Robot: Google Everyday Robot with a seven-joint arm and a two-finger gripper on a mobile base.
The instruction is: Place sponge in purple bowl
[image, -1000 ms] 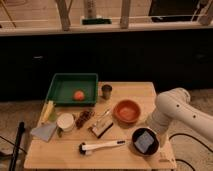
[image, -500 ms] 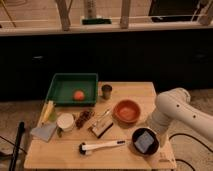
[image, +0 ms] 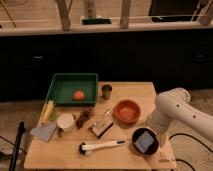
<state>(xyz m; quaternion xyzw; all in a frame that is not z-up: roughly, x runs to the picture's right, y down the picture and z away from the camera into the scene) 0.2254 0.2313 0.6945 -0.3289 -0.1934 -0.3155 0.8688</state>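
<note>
The sponge (image: pixel 145 140), a small pale blue-grey square pad, lies inside the purple bowl (image: pixel 136 145), a very dark round bowl at the front right of the wooden table (image: pixel 60 157). My white arm (image: pixel 174 107) bends in from the right and comes down to the bowl's far right rim. My gripper (image: pixel 153 130) is at the end of that arm, right by the rim, mostly hidden by the arm.
An orange-red bowl (image: pixel 127 110) stands just behind the purple bowl. A white-handled brush (image: pixel 102 146) lies at the front. Further left are a white cup (image: pixel 65 121), a grey cloth (image: pixel 44 131), a yellow block (image: pixel 48 110), a metal cup (image: pixel 106 91) and a green tray (image: pixel 60 82) holding an orange ball (image: pixel 78 95).
</note>
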